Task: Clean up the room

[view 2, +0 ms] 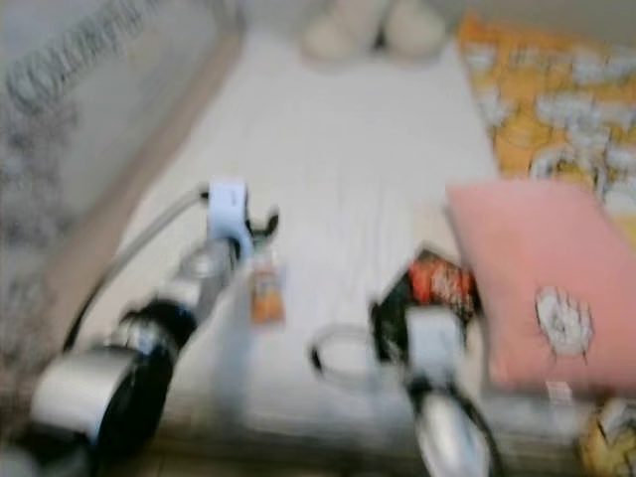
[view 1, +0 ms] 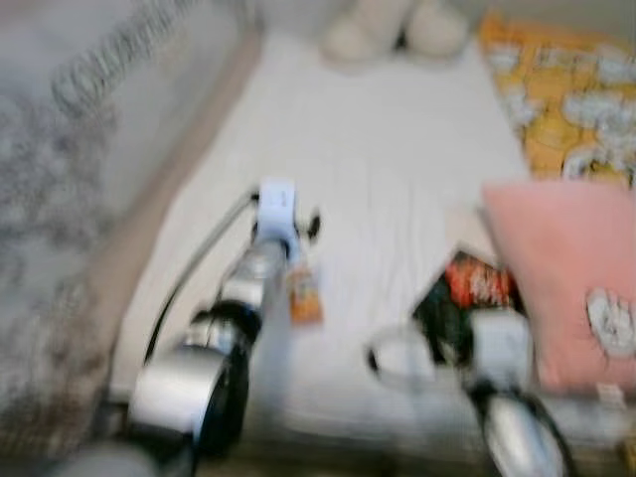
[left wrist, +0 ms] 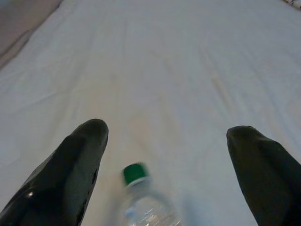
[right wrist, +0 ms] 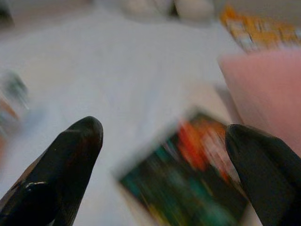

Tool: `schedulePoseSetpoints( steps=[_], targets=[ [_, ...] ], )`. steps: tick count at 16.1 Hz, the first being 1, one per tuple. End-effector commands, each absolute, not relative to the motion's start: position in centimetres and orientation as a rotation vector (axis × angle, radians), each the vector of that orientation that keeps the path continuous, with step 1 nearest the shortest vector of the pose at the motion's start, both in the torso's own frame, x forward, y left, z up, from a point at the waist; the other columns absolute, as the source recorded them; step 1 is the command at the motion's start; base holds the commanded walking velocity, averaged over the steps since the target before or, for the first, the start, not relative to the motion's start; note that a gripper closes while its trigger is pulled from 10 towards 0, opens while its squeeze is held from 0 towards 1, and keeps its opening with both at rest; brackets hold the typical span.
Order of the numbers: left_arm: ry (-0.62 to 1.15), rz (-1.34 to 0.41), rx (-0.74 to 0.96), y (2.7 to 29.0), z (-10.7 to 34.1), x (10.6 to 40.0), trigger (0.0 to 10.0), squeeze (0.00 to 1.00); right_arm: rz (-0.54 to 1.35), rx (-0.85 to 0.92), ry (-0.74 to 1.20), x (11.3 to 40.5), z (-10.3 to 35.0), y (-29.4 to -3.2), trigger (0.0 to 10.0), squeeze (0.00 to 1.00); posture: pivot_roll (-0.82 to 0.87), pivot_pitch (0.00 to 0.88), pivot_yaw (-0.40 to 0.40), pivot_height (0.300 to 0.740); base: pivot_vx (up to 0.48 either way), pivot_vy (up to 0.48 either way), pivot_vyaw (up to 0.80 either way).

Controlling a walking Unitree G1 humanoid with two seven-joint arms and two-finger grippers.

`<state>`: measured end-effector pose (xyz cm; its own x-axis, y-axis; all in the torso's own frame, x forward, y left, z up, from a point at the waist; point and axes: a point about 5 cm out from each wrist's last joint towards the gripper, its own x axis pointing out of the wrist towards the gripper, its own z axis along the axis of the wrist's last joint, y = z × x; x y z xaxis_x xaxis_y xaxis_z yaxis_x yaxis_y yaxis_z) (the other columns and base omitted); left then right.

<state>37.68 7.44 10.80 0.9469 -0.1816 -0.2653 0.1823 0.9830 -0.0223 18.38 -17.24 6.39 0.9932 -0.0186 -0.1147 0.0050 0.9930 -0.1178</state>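
Clear plastic bottle with a green cap and an orange label point(view 1: 303, 293) is lying on the white bed sheet point(view 1: 378, 149), just beside and below my left gripper point(left wrist: 167, 136). Through my left wrist camera I am seeing the bottle's cap point(left wrist: 135, 173) sitting between my two black fingers point(left wrist: 77, 160), which are spread wide apart and touching nothing; the bottle is nearer the one finger than the other. My left arm point(view 1: 234, 298) is reaching forward over the near part of the bed.

My right gripper point(right wrist: 164, 136) is hanging over a dark glossy packet with red and green print point(view 1: 467, 288), which is lying flat on the sheet just beside a pink square pillow point(view 1: 566, 278). My right fingers point(right wrist: 70, 160) are also standing wide open, with nothing between them but the packet below. They are not touching it, though this view is blurred.

Beyond the pillow, an orange patterned blanket with white figures point(view 1: 566, 99) is covering the right side of the bed. At the far end, two pale rounded soft things point(view 1: 397, 30) are resting against each other; the blur is keeping me from saying what they are. Along the left of the bed a grey patterned cloth point(view 1: 60, 149) is hanging upright.
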Motion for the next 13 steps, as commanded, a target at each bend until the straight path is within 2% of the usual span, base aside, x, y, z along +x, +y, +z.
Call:
schedulePoseSetpoints(
  steps=[1, 3, 6, 8, 10, 13],
  targets=[
    [0.297, -0.173, 0.017, 7.4, 10.3, 37.5, 10.0, 0.0, -0.017, -0.122, 0.138, 17.4, 6.5, -17.1, 10.0, 0.0, -0.25, 0.0, 0.052, 0.74, 0.0, 0.0, 0.0],
    [0.36, -0.189, 0.001, 6.4, 9.4, 37.0, 10.0, 0.0, -0.012, -0.121, 0.185, 15.0, 6.5, -16.6, 10.0, 0.0, -0.28, 0.015, 0.045, 0.74, 0.0, 0.0, 0.0],
    [0.427, -0.153, 0.04, 6.3, 8.0, 36.2, 10.0, 0.0, -0.019, -0.114, 0.226, 12.2, 7.0, -16.0, 10.0, 0.0, -0.33, 0.118, 0.043, 0.74, 0.0, 0.0, 0.0],
    [0.436, -0.156, -0.015, 6.0, 7.7, 35.9, 10.0, 0.0, -0.009, -0.119, 0.27, 9.5, 7.8, -15.6, 10.0, 0.0, -0.35, 0.171, 0.037, 0.74, 0.0, 0.0, 0.0],
    [0.426, -0.17, 0.015, 5.6, 7.9, 36.0, 10.0, 0.0, 0.002, -0.122, 0.293, 8.5, 7.8, -15.2, 10.0, 0.0, -0.36, 0.188, 0.033, 0.74, 0.0, 0.0, 0.0],
    [0.427, -0.036, 0.191, 7.8, 7.5, 36.1, 10.0, 0.0, 0.015, -0.121, 0.334, 7.1, 8.2, -14.7, 10.0, 0.0, -0.37, 0.22, 0.021, 0.74, 0.0, 0.0, 0.0]
  ],
)
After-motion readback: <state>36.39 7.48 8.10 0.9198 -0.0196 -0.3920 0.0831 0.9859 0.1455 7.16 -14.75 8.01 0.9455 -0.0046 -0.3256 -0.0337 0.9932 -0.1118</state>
